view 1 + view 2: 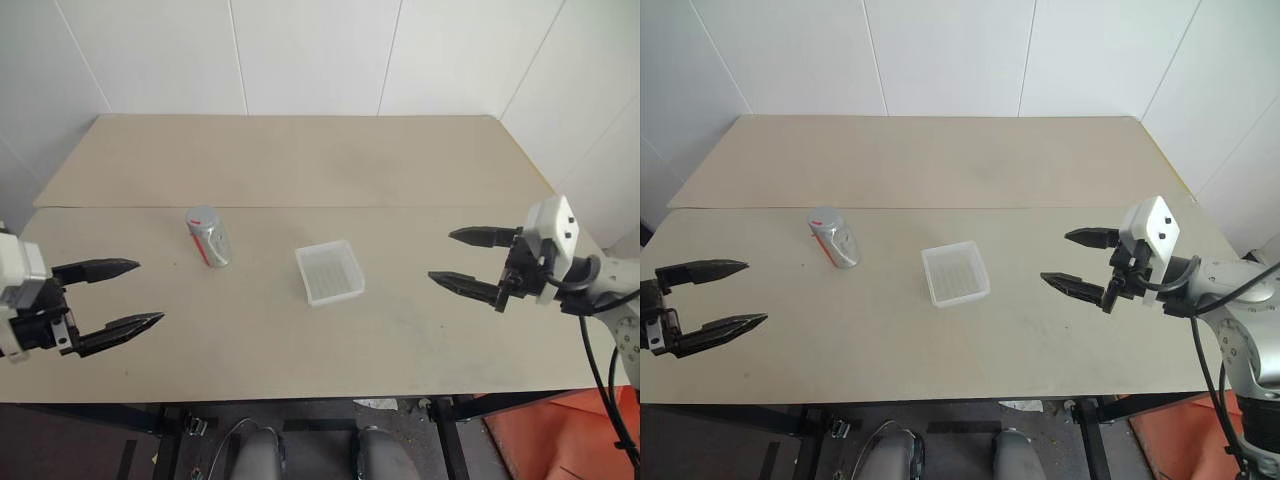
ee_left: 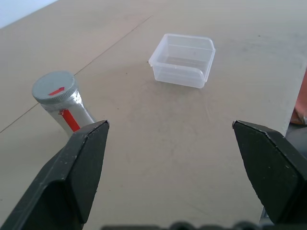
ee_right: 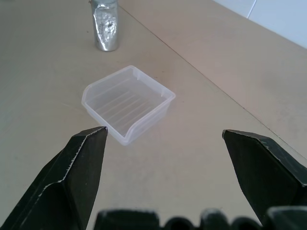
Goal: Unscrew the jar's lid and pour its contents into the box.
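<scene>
Both my grippers were spread wide and empty: left gripper (image 1: 115, 307) hung at 8 o'clock off the table (image 1: 300, 160) centre, right gripper (image 1: 468, 262) at 3 o'clock, fingertips aimed inward at the work. My read: a neutral ready pose, jaws pre-opened so either side can close in without fuss. One jar (image 1: 208, 237) stood upright on the table, well apart from both grippers, at roughly 10 o'clock from the box (image 1: 330, 271). One lid (image 2: 54, 87), grey with a small red mark, was on the jar and looked screwed down, so nothing was done yet. One box sat near mid-table, open side up, nothing in it. Jar close to my left, box nearer my right, so I'd guess left holds the body, right twists the cap. Contents couldn't be counted; the label and the shine hid them.
</scene>
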{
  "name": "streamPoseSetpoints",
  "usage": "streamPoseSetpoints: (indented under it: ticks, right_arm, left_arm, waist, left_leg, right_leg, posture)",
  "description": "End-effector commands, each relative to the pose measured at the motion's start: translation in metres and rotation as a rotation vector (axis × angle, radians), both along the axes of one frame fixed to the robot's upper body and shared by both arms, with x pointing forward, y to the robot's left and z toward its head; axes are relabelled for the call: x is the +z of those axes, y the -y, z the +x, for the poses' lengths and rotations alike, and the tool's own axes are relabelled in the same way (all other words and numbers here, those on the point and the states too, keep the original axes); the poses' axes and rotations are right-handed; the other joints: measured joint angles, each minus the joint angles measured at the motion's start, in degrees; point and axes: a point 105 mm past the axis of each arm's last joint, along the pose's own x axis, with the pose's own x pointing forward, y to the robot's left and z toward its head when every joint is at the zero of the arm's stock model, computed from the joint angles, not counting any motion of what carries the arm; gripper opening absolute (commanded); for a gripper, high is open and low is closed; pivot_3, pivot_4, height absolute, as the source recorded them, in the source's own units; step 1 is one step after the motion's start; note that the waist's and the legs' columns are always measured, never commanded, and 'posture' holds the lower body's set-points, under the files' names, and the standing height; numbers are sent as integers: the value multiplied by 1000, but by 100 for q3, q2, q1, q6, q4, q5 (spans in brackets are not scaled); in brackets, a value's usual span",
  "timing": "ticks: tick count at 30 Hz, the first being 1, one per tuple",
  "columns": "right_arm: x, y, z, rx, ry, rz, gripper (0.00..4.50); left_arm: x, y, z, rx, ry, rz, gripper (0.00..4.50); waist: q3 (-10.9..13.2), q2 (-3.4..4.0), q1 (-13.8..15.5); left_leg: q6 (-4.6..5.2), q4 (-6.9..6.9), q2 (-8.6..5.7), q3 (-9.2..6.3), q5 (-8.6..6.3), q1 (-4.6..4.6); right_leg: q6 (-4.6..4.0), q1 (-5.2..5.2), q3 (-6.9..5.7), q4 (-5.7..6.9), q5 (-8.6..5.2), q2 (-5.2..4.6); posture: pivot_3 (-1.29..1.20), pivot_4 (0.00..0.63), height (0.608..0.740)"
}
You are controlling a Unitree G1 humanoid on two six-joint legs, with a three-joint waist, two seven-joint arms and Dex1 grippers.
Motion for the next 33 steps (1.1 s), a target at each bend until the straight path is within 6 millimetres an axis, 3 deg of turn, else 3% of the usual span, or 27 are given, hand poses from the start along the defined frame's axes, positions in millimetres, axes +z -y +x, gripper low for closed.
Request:
streamPoseSetpoints:
  ticks: [1, 6, 11, 16, 24, 33]
  right_arm:
    - [11, -1, 0, 4, 54, -33, 4500]
    - [14, -7, -2, 29, 59, -19, 4500]
    - [18, -8, -4, 10, 98, -33, 4500]
    - [18, -17, 0, 14, 114, -44, 4500]
    - [32, -34, -1, 70, 188, -77, 4500]
    - [43, -43, -11, 100, 230, -60, 4500]
  left_arm:
    - [4, 3, -2, -3, 38, 5, 4477]
    - [-3, 10, 5, 12, 39, -50, 4477]
    - [-37, 15, 20, 192, 28, -94, 4477]
    - [-52, 16, 46, 410, 112, -177, 4477]
    - [-52, 16, 82, 510, 177, -275, 4477]
    - [-56, 13, 128, 462, 179, -211, 4477]
  waist:
    - [0, 0, -2]
    - [0, 0, 0]
    - [0, 0, 4]
    - [-1, -3, 10]
    - [-1, -3, 13]
    - [-1, -4, 16]
  left_leg:
    - [0, 0, 0, 0, 0, 0]
    - [0, 0, 0, 0, 0, 0]
    - [0, -2, -2, 0, 0, 0]
    - [0, -1, -4, -3, 0, 3]
    - [0, -1, -8, -6, 0, 2]
    - [1, -1, -12, -6, 0, -3]
  right_leg:
    - [0, 0, 0, 0, 0, 0]
    - [0, 0, 1, 1, 0, 0]
    - [1, 0, 6, -1, 1, -1]
    - [0, 7, 6, 2, 3, 1]
    - [0, 7, 6, 2, 3, 0]
    - [2, 6, 4, -2, 4, -2]
  posture:
    - [0, 150, 740]
    - [0, 150, 740]
    - [0, 150, 740]
    - [0, 150, 740]
    - [0, 150, 740]
    - [0, 150, 740]
